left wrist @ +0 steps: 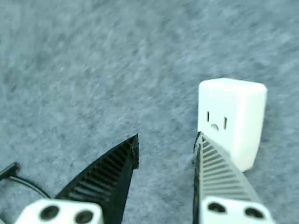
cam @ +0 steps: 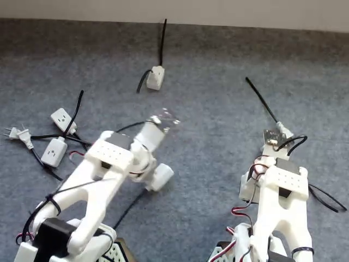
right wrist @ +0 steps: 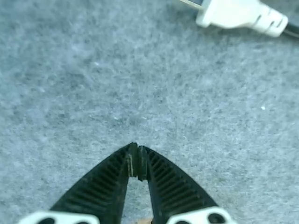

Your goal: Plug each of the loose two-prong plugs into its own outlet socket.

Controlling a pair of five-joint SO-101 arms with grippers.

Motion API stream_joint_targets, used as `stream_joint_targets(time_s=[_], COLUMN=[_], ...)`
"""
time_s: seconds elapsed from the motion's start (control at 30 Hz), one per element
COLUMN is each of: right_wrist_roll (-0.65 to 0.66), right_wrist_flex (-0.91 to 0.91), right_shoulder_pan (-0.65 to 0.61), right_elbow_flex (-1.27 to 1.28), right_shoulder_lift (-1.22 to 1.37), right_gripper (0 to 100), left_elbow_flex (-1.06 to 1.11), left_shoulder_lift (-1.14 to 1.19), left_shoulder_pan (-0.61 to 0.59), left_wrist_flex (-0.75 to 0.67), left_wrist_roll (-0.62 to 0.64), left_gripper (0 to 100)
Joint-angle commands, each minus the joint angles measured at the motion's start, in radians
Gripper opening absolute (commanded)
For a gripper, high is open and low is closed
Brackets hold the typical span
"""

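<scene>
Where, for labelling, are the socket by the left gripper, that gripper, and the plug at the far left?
socket [left wrist: 220,113]: left wrist view, slotted front face.
left gripper [left wrist: 167,138]: left wrist view, between its fingertips.
plug [cam: 22,136]: high view, white body.

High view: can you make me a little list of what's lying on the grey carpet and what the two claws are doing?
surface: grey carpet
far socket: white, on a black cable
side sockets: two white ones, and, on black cables
loose plug: white, two prongs, near the side sockets
second plug: white, lying ahead of the right gripper
left gripper: open, empty, a socket with empty slots beside one finger
right gripper: shut, empty
</scene>
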Motion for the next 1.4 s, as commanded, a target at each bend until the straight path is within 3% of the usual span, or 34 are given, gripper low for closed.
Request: stream_joint_targets(time_s=[0.0,0.1,0.4,0.73,0.87,1.1,1.23,1.37], right_wrist_roll=[-0.003,-0.003,-0.003,-0.003,-0.003,-0.003,-0.003,-0.003], right_wrist_flex=[-0.012,-0.012,-0.012,-0.012,-0.012,-0.012,-0.012,-0.012], right_shoulder_pan=[0.005,0.005,0.005,0.005,0.005,0.005,0.005,0.004], right_elbow_flex=[-0.004,-0.004,-0.002,-0.002,-0.002,-0.002,-0.002,-0.002], right_shoulder_lift=[-0.007,-0.007,-0.007,-0.007,-0.007,-0.007,-0.007,-0.007], right_gripper=[0.7,0.7,0.7,0.7,0.7,0.7,0.7,0.7], left_elbow_flex=[0.045,0.068,-0.064,-0.403,-0.542,-0.615,-0.611,-0.558], left_shoulder_lift=[-0.018,-0.018,-0.027,-0.028,-0.028,-0.019,-0.016,0.028], left_shoulder_pan=[-0.105,-0.162,-0.262,-0.209,-0.375,-0.674,-0.794,-0.898], left_wrist_flex=[-0.114,-0.173,-0.163,0.345,0.43,0.377,0.364,0.222], left_wrist_roll=[-0.048,-0.094,-0.118,-0.115,-0.123,-0.247,-0.216,-0.107], left_gripper=[19,19,19,19,19,19,19,19])
